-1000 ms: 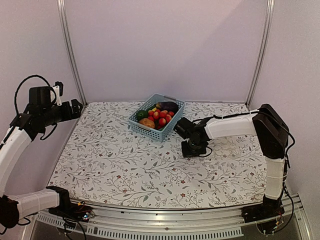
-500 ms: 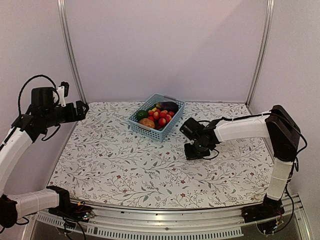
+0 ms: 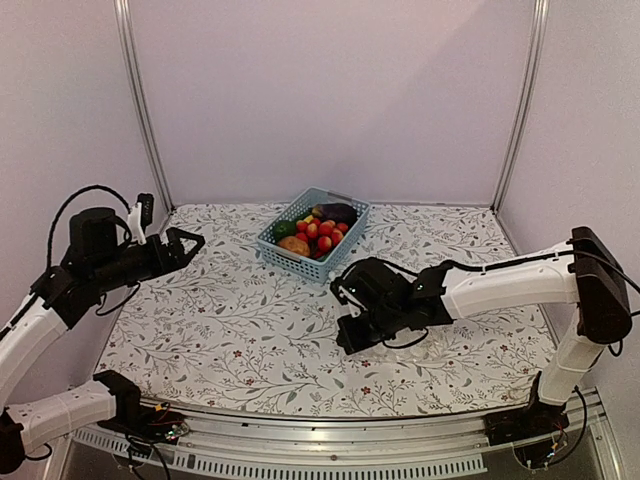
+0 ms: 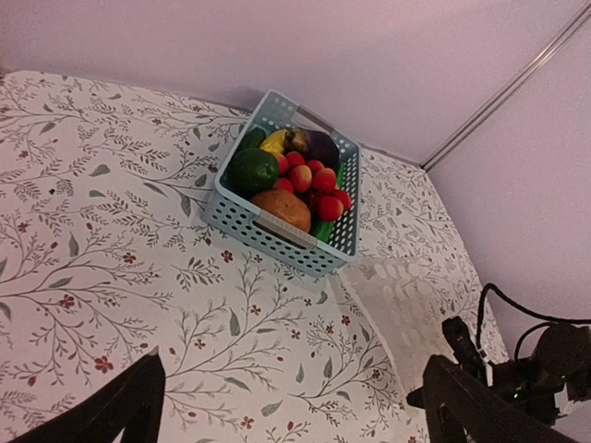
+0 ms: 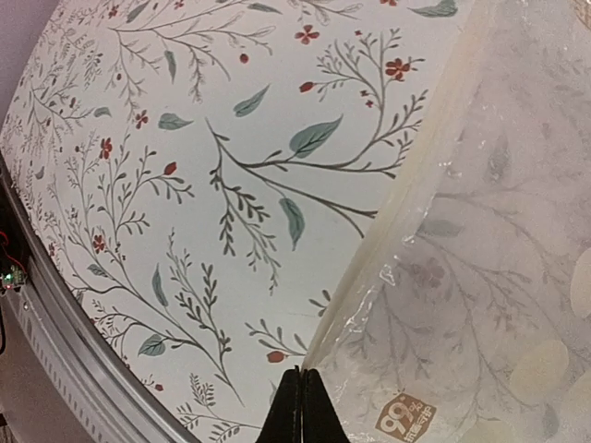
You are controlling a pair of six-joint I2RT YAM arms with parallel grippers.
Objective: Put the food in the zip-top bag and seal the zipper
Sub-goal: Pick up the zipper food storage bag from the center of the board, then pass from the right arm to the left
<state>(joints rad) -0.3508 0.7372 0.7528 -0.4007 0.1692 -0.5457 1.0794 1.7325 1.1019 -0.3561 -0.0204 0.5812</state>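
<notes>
The food (image 3: 316, 228) is piled in a light-blue basket (image 3: 298, 262) at the back middle: red round pieces, a brown potato, green, yellow and dark purple pieces (image 4: 295, 180). The clear zip-top bag (image 4: 406, 295) with white dots lies flat on the cloth, from the basket's corner toward the right arm. My right gripper (image 5: 302, 372) is shut on the bag (image 5: 480, 258) at the end of its pale zipper strip (image 5: 406, 203). In the top view this gripper (image 3: 345, 340) sits low at the table's middle. My left gripper (image 3: 185, 240) hovers open and holds nothing, left of the basket; its fingers (image 4: 120, 411) frame bare cloth.
A floral cloth (image 3: 230, 320) covers the table. Metal posts (image 3: 140, 100) stand at the back corners before a plain wall. A metal rail (image 3: 330, 465) runs along the near edge. The right arm (image 4: 545, 369) with its cables lies across the right side.
The right gripper has moved toward the near left, still shut, pulling the bag's edge along. The left gripper has swung right and down toward the table.
</notes>
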